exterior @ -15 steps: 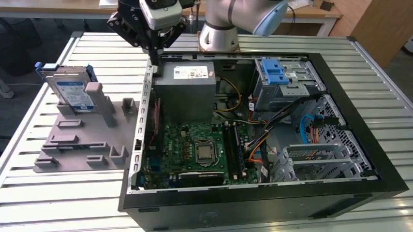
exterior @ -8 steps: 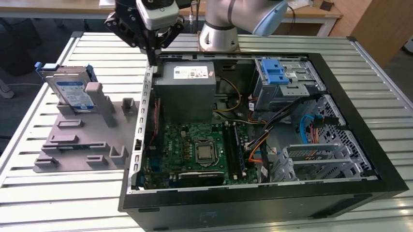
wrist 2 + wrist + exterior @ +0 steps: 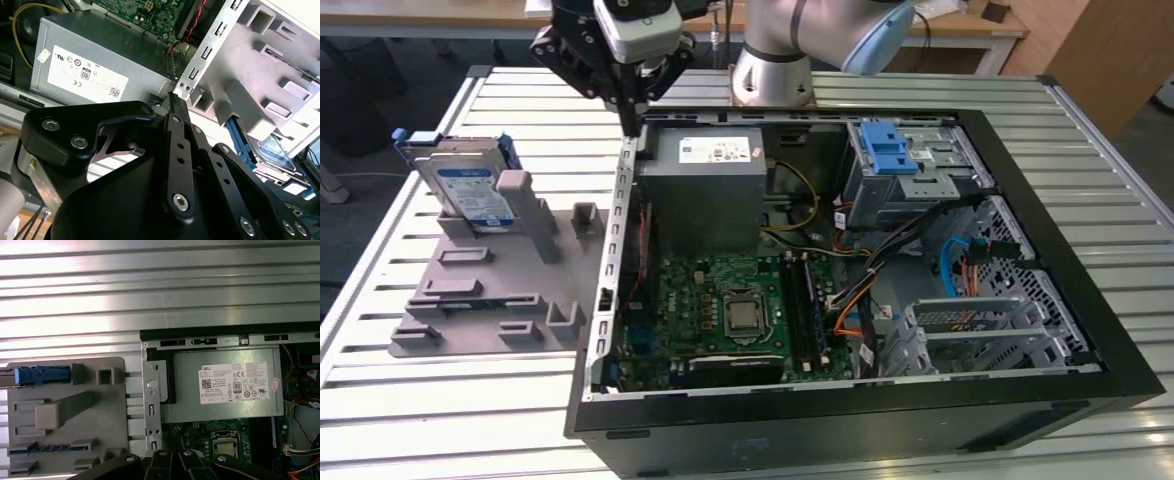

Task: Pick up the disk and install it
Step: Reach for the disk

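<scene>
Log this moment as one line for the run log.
gripper: fingers shut, empty, over computer case wall | disk: standing in grey holder, untouched | install: not done

The exterior view is evenly and brightly lit, with only soft shadows. A pale sheen is seen on the ribbed metal desk point(image 3: 454, 400), while the inside of the open computer case point(image 3: 854, 440) is left dimmer. In the first wrist view, strong glare is thrown off the desk slats, and several bands are washed out almost to white. In the second wrist view, the gripper point(image 3: 174, 100) is rendered as a dark, softly focused mass close to the lens, and the desk around the grey holder point(image 3: 260, 75) is overexposed.
</scene>
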Tool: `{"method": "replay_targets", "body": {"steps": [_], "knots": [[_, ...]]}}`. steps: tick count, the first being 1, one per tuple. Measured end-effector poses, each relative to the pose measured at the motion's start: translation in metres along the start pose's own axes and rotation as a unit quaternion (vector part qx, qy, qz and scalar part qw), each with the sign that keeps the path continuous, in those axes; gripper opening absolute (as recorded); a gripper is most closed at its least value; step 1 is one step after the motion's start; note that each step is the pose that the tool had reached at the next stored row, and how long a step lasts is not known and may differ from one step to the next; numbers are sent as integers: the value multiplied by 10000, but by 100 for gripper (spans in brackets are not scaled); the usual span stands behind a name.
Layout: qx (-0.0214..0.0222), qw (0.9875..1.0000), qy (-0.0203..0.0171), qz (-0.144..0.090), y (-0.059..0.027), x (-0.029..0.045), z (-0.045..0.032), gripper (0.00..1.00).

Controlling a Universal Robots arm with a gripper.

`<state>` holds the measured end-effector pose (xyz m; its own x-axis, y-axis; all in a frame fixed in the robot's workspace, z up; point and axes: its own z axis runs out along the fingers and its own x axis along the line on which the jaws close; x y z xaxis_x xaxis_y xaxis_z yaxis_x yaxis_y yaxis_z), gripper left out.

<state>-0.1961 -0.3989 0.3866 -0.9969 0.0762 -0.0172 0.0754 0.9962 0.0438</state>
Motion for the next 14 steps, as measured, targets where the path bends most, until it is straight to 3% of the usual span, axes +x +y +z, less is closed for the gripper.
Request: {"method": "replay_targets", "body": {"steps": [14], "knots": [[1,10000,15,1,-8,94,10,11]]}}
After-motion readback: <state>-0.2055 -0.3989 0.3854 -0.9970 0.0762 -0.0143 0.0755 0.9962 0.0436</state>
